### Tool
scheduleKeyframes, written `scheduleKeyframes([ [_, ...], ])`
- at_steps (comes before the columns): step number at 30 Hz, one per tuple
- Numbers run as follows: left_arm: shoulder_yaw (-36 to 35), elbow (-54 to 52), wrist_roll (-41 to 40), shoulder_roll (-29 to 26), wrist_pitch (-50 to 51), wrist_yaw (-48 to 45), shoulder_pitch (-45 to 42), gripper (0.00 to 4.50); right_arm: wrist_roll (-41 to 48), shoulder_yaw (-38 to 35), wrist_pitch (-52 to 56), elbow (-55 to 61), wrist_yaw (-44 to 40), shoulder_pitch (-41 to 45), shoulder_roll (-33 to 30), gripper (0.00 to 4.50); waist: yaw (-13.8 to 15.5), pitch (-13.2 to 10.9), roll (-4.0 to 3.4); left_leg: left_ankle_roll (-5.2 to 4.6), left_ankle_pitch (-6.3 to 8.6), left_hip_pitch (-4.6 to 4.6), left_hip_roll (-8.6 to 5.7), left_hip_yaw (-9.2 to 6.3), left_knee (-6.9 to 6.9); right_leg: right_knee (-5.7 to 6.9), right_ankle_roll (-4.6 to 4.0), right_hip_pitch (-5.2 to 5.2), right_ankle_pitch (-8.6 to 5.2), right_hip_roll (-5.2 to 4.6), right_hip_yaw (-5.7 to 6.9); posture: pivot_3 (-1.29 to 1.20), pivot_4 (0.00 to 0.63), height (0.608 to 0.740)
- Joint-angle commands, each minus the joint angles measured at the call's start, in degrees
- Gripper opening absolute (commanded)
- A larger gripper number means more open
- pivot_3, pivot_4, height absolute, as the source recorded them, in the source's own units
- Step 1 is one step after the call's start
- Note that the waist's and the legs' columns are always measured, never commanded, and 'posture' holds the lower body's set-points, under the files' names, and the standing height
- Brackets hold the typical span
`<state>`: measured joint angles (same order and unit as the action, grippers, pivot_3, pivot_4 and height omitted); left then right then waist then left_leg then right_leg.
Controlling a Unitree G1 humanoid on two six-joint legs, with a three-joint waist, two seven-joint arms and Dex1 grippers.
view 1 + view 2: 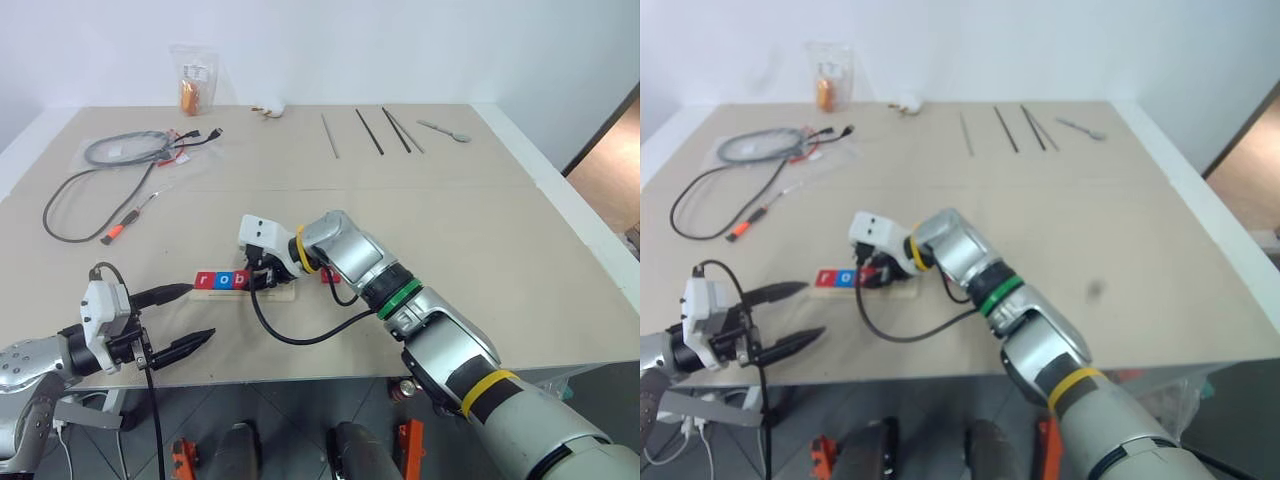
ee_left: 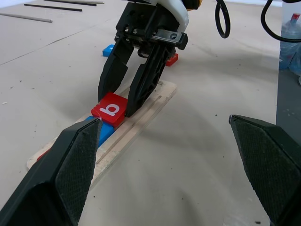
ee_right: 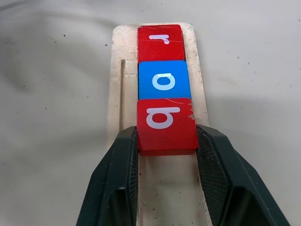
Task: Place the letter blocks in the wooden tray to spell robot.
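The right pincer point(image 3: 165, 179) is clamped on the red b block point(image 3: 165, 125), one black finger pressed to each side, holding it in the groove of the wooden tray point(image 3: 123, 84) right against the blue o block point(image 3: 164, 79), which touches the red r block point(image 3: 159, 42) at the tray's end. The tray lies near the worktop's point(image 1: 480, 220) front edge. The left pincer point(image 1: 185, 318) hangs just beside the tray's r end, spread wide and holding nothing. Another red block point(image 2: 172, 59) and a blue block point(image 2: 108, 49) lie on the worktop behind the right pincer.
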<state>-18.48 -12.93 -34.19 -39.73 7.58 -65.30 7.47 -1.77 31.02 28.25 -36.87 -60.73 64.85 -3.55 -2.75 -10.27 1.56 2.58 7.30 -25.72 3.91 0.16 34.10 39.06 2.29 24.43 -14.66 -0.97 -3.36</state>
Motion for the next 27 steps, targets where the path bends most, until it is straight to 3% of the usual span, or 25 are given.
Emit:
scheduleKeyframes([
  [1, -0.6, -1.4, 0.0, 0.1, -1.1, 0.4, 0.3, 4.5, -0.3, -1.7, -1.5, 0.1, -0.6, 1.4, 0.4, 1.18, 0.0, 0.0, 0.0, 0.0, 0.0, 0.0, 0.0, 0.0, 0.0, 0.0, 0.0, 0.0, 0.0, 0.0, 0.0, 0.0, 0.15, 0.74],
  [4, -0.7, -1.3, 0.2, 0.3, -1.3, 0.5, 0.3, 4.5, -0.2, -2.0, -1.7, 0.3, -1.2, 1.1, 0.1, 1.18, 0.0, 0.0, 0.0, 0.0, 0.0, 0.0, 0.0, 0.0, -0.02, 0.0, 0.0, 0.01, 0.0, 0.01, 0.0, 0.0, 0.15, 0.74],
  [6, -0.6, -1.2, 0.3, 0.4, -1.4, 0.5, 0.2, 4.5, 0.0, -2.2, -2.1, 0.4, -1.4, 0.8, 0.1, 2.22, 0.0, 0.0, 0.0, 0.0, 0.0, 0.0, 0.0, 0.0, -0.03, 0.0, -0.01, 0.02, 0.0, 0.01, 0.0, 0.0, 0.15, 0.74],
  [12, -0.3, -1.2, 0.5, 0.8, -1.7, 0.5, 0.0, 4.5, 1.0, -3.6, -1.5, 0.6, -2.9, 0.9, 0.2, 4.39, 0.0, 0.0, 0.0, 0.0, 0.0, 0.0, 0.0, 0.0, -0.04, 0.0, 0.0, 0.02, -0.01, 0.0, 0.0, 0.0, 0.15, 0.74],
  [18, 0.9, -0.7, 0.3, 0.7, -1.8, -0.4, -0.8, 4.5, 4.0, -7.6, 0.0, 0.3, -8.3, 4.6, -2.7, 4.48, 0.0, 0.0, 0.02, 0.0, 0.0, -0.01, 0.0, 0.0, -0.04, 0.0, -0.01, 0.04, 0.0, 0.0, 0.0, 0.0, 0.15, 0.74],
  [23, 4.6, -0.8, 0.4, 0.8, -1.2, -1.8, -4.0, 4.5, 9.1, -11.9, 1.2, 9.4, -17.7, 3.4, -12.0, 4.48, 0.3, 0.0, 0.05, 0.0, 0.0, -0.04, -0.01, 0.03, -0.03, -0.03, 0.11, -0.06, -0.1, -0.07, 0.05, 0.0, 0.15, 0.74],
  [27, 7.6, -1.4, 0.4, 1.0, -0.6, -1.8, -6.9, 4.5, 10.6, -14.3, 1.9, 15.1, -19.5, -0.1, -19.5, 4.48, 0.3, 0.0, 0.05, 0.02, 0.02, -0.07, -0.03, 0.06, -0.04, -0.05, 0.15, -0.06, -0.15, -0.09, 0.05, 0.0, 0.15, 0.74],
])
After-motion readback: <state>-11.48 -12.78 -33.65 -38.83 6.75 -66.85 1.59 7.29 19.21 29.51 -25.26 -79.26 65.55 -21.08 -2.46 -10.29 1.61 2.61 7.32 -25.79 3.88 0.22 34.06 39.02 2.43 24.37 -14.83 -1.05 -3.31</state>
